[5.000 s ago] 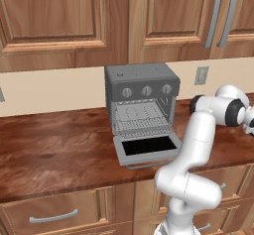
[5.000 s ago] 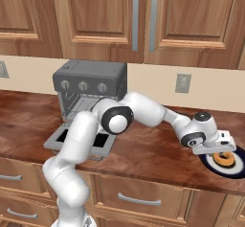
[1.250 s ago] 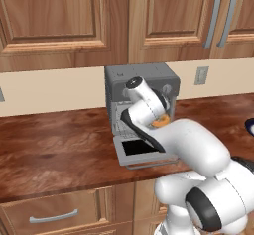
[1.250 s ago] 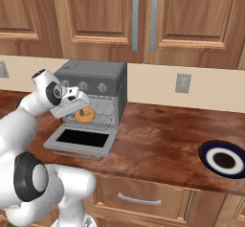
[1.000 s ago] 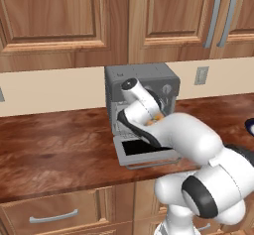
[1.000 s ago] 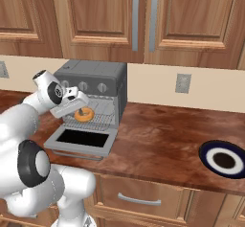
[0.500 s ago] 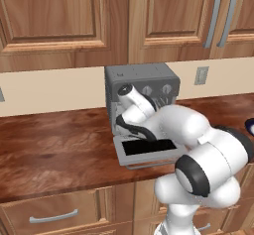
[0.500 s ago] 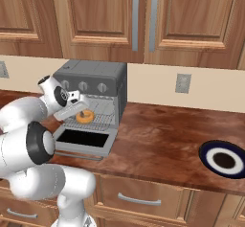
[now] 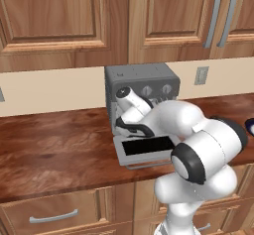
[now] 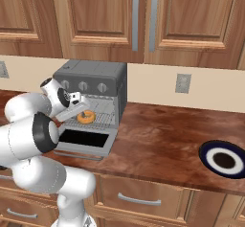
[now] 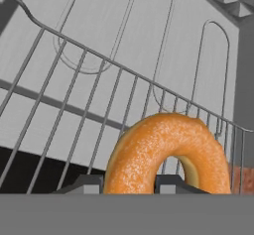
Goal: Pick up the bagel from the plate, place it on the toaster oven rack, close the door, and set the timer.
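Bagel (image 11: 166, 154) now sits further inside the oven than a second ago, above the rack (image 11: 89, 100), clamped between the gripper's (image 10: 81, 110) narrowed jaws. Arm reaches over the open door (image 10: 86, 138) into the cavity. Its bulk hides the bagel in the left view; plate (image 10: 223, 159) lies well right.

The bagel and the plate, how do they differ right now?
The bagel is tan-orange, while the plate is dark blue with a white ring around a dark middle. The bagel is at the toaster oven rack, held in the gripper; the plate lies bare on the counter, far to the right. The bagel looks smaller than the plate. Both are round.
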Controlling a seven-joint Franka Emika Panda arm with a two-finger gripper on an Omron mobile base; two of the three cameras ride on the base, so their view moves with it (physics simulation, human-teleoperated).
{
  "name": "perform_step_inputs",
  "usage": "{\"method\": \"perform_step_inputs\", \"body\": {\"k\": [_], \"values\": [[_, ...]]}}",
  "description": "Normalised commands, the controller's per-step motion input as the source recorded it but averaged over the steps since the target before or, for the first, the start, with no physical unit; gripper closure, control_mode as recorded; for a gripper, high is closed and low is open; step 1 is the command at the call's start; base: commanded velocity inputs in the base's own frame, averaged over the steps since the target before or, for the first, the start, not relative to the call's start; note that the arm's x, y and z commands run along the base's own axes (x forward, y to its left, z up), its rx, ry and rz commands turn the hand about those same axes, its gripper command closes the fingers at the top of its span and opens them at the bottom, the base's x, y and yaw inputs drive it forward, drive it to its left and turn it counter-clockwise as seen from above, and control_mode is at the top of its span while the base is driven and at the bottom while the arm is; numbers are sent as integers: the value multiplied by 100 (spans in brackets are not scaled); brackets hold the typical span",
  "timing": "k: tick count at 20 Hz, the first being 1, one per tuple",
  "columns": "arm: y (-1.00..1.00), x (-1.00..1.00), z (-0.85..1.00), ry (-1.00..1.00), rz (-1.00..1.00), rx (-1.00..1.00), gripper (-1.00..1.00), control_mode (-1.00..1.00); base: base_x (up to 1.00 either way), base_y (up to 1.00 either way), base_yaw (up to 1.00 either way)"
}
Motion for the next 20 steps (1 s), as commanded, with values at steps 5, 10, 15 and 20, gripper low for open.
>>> {"method": "perform_step_inputs", "body": {"k": [5, 10, 15, 20], "values": [[0, 14, -13, 0, 3, 0, 100, -100, 0, 0, 0], [4, 0, -6, 0, 2, 0, -100, -100, 0, 0, 0], [0, -3, 0, 0, 0, 0, -100, -100, 0, 0, 0], [3, -6, 18, 0, 0, 2, -100, -100, 0, 0, 0]]}}
